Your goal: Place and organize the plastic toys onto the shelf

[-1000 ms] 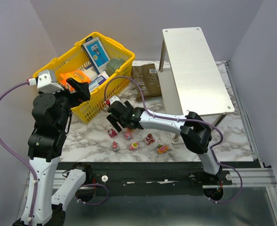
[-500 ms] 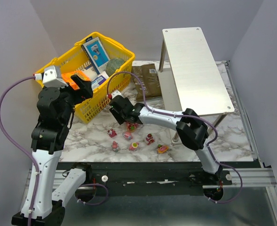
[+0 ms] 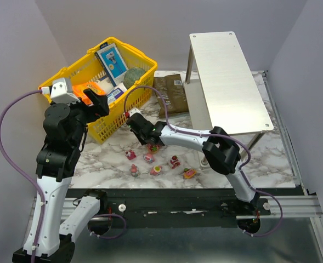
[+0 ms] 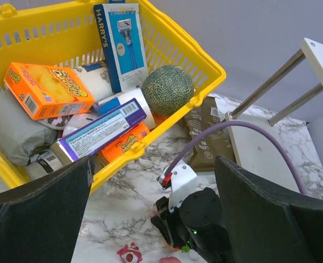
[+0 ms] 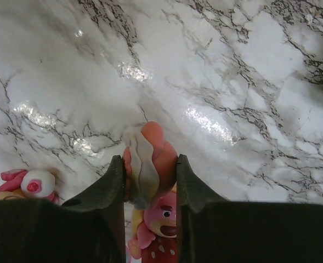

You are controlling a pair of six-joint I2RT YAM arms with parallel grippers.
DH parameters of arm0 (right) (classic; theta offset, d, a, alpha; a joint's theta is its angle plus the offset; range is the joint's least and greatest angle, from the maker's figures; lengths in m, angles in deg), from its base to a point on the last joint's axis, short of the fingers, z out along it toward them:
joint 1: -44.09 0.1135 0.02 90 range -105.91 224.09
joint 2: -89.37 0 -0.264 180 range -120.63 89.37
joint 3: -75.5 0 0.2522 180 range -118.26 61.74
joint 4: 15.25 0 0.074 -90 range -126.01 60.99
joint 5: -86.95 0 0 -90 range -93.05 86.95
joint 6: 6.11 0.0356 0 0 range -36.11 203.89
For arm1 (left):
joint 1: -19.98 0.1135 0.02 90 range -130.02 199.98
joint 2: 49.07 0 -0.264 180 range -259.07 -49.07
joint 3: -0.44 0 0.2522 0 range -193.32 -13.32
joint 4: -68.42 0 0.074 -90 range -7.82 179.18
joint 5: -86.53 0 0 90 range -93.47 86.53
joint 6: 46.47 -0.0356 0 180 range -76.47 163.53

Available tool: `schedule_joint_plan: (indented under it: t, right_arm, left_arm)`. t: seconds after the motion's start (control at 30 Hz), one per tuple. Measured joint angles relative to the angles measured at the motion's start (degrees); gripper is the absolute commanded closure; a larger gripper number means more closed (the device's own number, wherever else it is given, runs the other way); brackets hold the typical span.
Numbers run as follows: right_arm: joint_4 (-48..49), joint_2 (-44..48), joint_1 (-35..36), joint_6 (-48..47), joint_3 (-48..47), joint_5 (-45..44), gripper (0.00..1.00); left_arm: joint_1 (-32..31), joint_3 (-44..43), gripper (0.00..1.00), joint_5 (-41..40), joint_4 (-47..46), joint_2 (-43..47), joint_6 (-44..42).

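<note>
My right gripper point(image 5: 148, 160) is shut on a pink plastic toy point(image 5: 157, 147), a small one with grey folds, pinched between both fingers just above the marble. From above, that gripper point(image 3: 150, 143) sits at the back of a loose cluster of several pink and red plastic toys point(image 3: 149, 158) near the table's front edge. One more toy point(image 5: 27, 185) lies to its left. The shelf point(image 3: 227, 76) stands at the back right with both white boards bare. My left gripper point(image 3: 95, 101) hangs open and holds nothing, high by the basket's front, and looks down on the right wrist point(image 4: 197, 219).
A yellow basket point(image 3: 145, 60) full of grocery boxes and a melon stands at the back left. A brown packet point(image 3: 169, 90) lies between the basket and the shelf's legs. The right arm's purple cable point(image 3: 161, 104) arches over the marble table point(image 3: 271, 159).
The right gripper has gone from open to shut, closing on the pink toy after shifting a little back and right. The left arm has barely moved.
</note>
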Motion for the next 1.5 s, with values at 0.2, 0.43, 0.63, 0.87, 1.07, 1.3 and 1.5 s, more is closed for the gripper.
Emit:
schedule_joint_plan:
  t: [0.2,0.43,0.63,0.87,1.07,1.3,1.5]
  right_arm:
    - [0.3,0.3,0.0,0.7,0.3,-0.3,0.99]
    - [-3.2,5.8,0.0,1.6,1.4,-0.9,0.99]
    - [-11.7,17.4,0.0,2.0,-4.7,-3.4,0.99]
    - [-26.4,25.1,-1.4,1.0,-24.4,-8.6,0.99]
    - [-43.2,27.8,-8.2,1.7,-31.3,-12.9,0.99]
    - [-51.2,32.6,-11.0,5.0,-27.3,-15.4,0.99]
    - [-51.5,36.3,-11.1,6.3,-27.7,-18.5,0.99]
  left_arm:
    - [-0.1,0.0,0.01,-0.5,0.0,0.3,-0.5]
    - [-0.7,0.0,0.01,-1.0,0.0,0.8,-0.8]
    - [-0.9,0.0,0.01,-1.1,0.0,1.5,-0.9]
    - [-1.9,0.0,0.01,-1.1,-0.1,1.9,-1.0]
    - [-3.0,0.7,0.01,-1.0,-1.0,1.8,-1.0]
    - [-4.0,2.2,0.01,-0.7,-1.9,0.5,-1.0]
    - [-4.2,2.9,0.01,-0.1,-2.4,-1.1,-1.0]
